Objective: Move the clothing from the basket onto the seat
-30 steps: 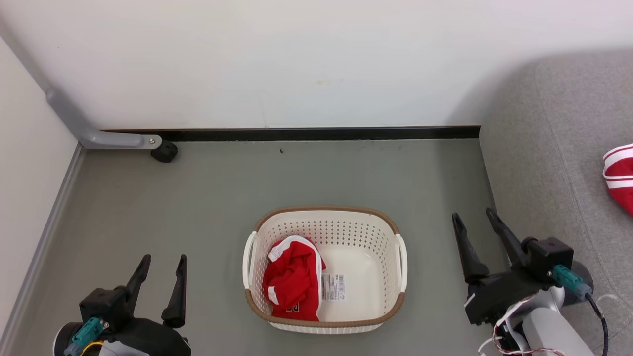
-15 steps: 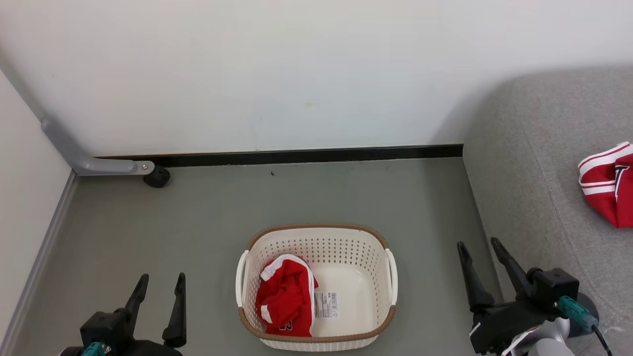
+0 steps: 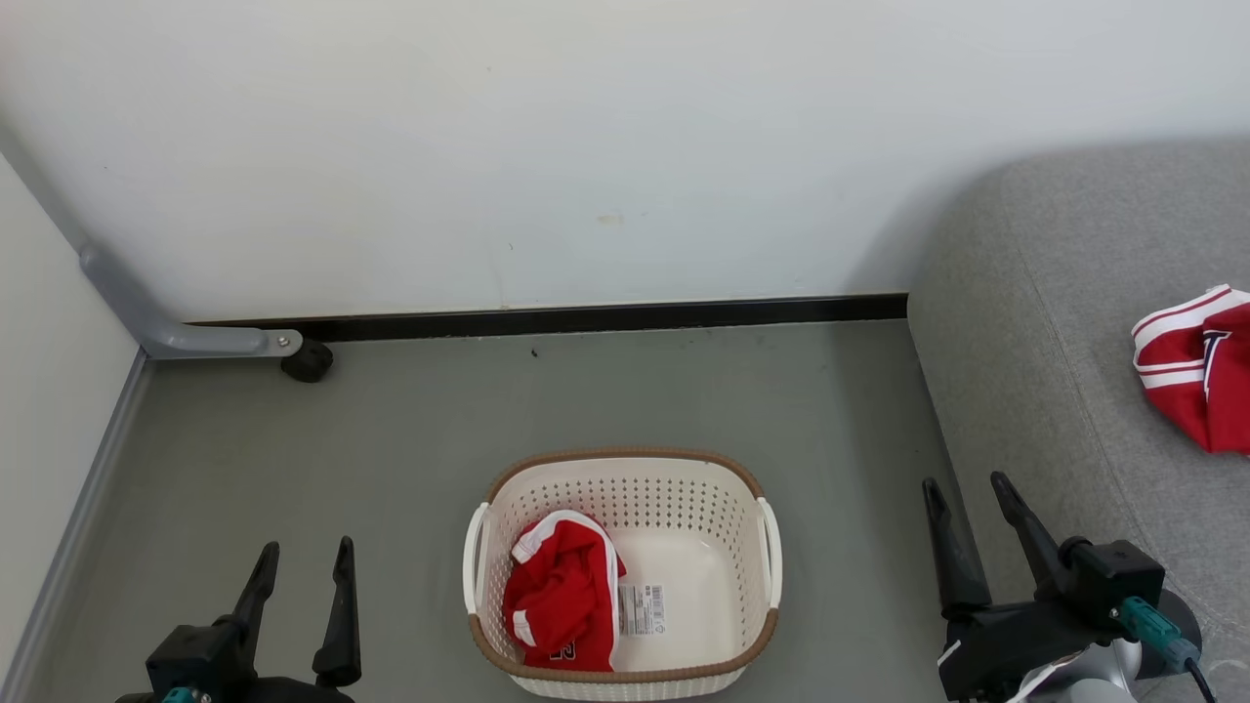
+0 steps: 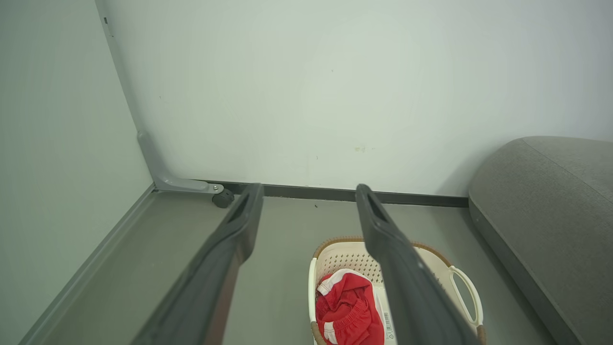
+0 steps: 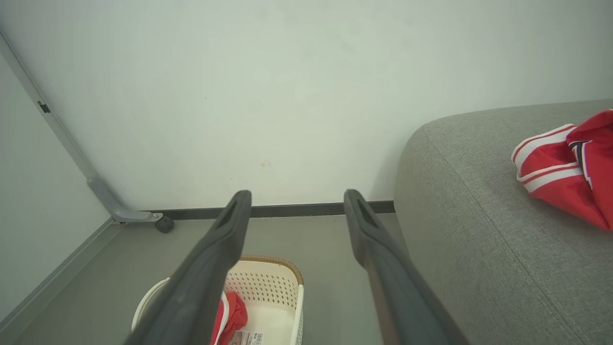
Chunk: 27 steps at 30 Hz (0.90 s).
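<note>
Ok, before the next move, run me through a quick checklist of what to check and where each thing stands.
1. The left hand open and empty: ok.
2. The right hand open and empty: ok.
3. The basket upright on the floor, between the two hands: ok.
4. The red garment in the basket uncovered: ok.
5. Anything hidden under that garment: cannot tell.
6. The seat has bare room beside the striped red piece lying on it: ok.
</note>
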Motion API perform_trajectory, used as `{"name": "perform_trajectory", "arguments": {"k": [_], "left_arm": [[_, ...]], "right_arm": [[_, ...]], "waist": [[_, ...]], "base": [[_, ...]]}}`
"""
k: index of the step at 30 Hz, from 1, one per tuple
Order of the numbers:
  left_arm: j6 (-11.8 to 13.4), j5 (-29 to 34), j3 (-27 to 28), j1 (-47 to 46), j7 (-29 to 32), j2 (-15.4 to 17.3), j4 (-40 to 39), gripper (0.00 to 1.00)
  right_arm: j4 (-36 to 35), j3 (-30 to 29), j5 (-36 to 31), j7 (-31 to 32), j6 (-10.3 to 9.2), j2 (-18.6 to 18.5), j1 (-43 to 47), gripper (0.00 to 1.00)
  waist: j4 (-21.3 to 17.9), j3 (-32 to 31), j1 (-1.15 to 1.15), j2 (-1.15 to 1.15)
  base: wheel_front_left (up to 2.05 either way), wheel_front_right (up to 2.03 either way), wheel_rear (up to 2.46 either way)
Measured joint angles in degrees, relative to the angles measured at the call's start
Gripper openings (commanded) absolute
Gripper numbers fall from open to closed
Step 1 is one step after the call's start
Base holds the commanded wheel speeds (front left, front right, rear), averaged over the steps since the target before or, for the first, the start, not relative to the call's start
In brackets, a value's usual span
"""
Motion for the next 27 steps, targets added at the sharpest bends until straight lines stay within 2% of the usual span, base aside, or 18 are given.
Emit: {"name": "perform_trajectory", "arguments": {"k": [7,23,27], "left_arm": [[-0.2,0.7,0.8,0.9,0.0,-0.5,-0.7,1.0],[-3.1,1.2,1.8,1.2,0.0,-2.1,-2.2,1.0],[-3.8,1.3,1.6,1.0,0.0,-2.5,-1.9,1.0]], "right_arm": [[-0.9,0.0,0.0,0.0,-0.52,0.0,0.1,1.0],[-3.7,1.0,-0.3,0.0,-1.54,0.0,0.0,1.0],[-4.2,2.0,-0.5,0.0,-2.33,0.0,-0.5,1.0]], "waist": [[0.1,0.3,0.0,0.0],[-0.1,4.5,0.0,0.0],[-0.2,6.2,0.0,0.0]], "base": [[0.0,0.0,0.0],[0.0,0.0,0.0],[0.0,0.0,0.0]]}}
